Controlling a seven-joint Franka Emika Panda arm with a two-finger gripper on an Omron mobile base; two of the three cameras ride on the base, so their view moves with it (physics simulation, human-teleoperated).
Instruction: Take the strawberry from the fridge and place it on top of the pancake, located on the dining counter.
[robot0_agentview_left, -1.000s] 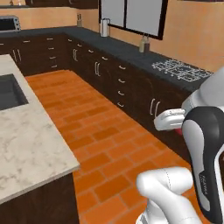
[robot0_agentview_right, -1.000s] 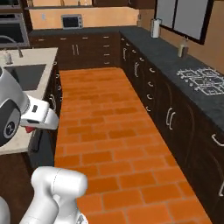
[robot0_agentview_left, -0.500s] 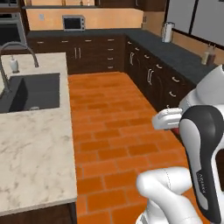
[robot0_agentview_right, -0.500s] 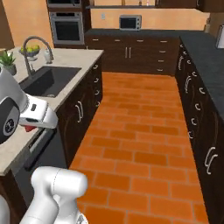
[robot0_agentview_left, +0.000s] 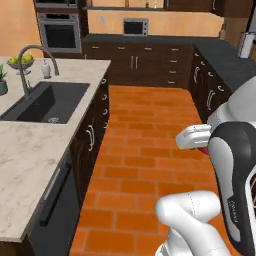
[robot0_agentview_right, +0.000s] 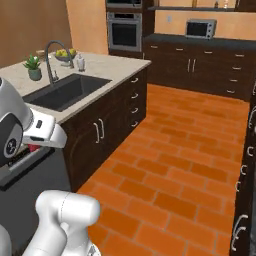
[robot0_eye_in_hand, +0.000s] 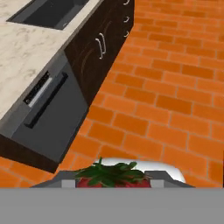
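Observation:
My gripper (robot0_eye_in_hand: 112, 183) is shut on the strawberry (robot0_eye_in_hand: 109, 173), red with green leaves, low in the hand view. A sliver of that red shows under the hand (robot0_agentview_left: 204, 149) in the left base view and beside the white wrist (robot0_agentview_right: 34, 147) in the right base view. The hand hangs over the brick floor, right of the dining counter (robot0_agentview_left: 30, 150). Its beige marbled top (robot0_agentview_right: 107, 62) holds a dark inset sink (robot0_agentview_left: 47, 102). The counter's edge (robot0_eye_in_hand: 30, 52) runs along the hand view's upper left. The pancake and the fridge are out of view.
A grey bowl of yellow-green fruit (robot0_agentview_left: 21, 61), a small bottle (robot0_agentview_left: 46, 69), a faucet (robot0_agentview_right: 50, 57) and a potted plant (robot0_agentview_right: 34, 67) stand around the sink. A dark dishwasher front (robot0_eye_in_hand: 48, 113) faces the orange brick aisle (robot0_agentview_left: 145, 150). Black-topped wall counters (robot0_agentview_left: 220, 55), oven (robot0_agentview_left: 60, 32) and microwave (robot0_agentview_left: 135, 26) line the back.
The whole picture has swung as the base turned: the island with its sink now fills the left, the wall counters have slid off to the right. The grip on the strawberry is unchanged.

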